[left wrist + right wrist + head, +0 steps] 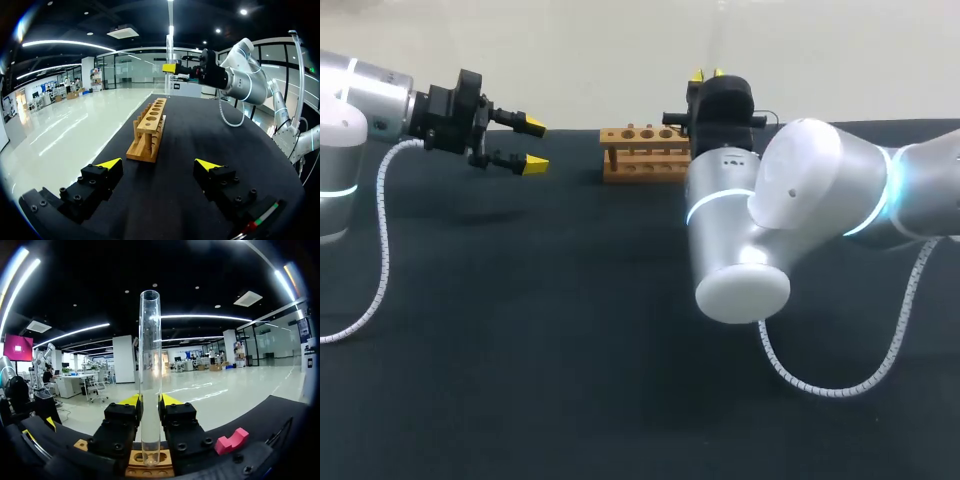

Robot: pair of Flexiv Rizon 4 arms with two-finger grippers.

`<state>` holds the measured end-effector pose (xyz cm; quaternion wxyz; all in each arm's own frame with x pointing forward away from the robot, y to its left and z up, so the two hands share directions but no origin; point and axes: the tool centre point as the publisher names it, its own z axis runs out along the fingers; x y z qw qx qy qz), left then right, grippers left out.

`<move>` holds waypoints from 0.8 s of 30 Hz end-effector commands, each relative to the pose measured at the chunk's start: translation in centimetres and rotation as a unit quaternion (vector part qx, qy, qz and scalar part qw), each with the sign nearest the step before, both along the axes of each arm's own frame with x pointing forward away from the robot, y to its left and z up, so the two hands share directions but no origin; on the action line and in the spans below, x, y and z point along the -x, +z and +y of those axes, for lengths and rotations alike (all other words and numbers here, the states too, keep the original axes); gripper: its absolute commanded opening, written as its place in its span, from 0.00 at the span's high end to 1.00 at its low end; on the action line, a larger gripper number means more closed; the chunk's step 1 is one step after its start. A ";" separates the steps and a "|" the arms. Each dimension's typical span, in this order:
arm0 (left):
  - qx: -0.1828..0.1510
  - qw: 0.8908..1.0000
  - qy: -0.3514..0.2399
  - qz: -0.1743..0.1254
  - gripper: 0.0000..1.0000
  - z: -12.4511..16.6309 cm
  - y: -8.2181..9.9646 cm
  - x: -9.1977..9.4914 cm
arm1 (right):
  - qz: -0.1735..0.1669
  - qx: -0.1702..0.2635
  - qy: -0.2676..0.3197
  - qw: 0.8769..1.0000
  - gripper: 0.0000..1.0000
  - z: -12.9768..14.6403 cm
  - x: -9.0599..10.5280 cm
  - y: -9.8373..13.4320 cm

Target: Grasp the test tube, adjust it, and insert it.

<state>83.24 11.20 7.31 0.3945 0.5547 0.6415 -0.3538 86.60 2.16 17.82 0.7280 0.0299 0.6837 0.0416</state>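
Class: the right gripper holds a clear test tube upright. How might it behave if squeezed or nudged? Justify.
The test tube looks like clear, thin-walled glass, so it is probably rigid but fragile under a hard squeeze. Its smooth round wall may slip in the right gripper. Held low, its tall top could tilt if nudged.

Clear test tube (150, 365) upright, lower end at wooden rack (643, 152) hole.

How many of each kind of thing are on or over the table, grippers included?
test tube: 1
wooden rack: 1
pink block: 1
grippers: 2, left gripper and right gripper
Total: 5
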 end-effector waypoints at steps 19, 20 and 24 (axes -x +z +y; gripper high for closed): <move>0.001 1.000 -0.001 -0.001 0.00 0.0 -0.1 -0.1 | -0.019 0.006 0.003 1.000 1.00 -0.3 -2.4 -1.9; 0.001 1.000 -0.001 -0.001 0.00 0.0 -0.1 -0.1 | -0.019 0.006 0.002 1.000 1.00 -0.4 -2.4 -2.0; 0.001 1.000 -0.001 -0.001 0.00 0.0 -0.1 -0.1 | -0.018 0.006 0.002 1.000 1.00 -0.8 -2.4 -2.2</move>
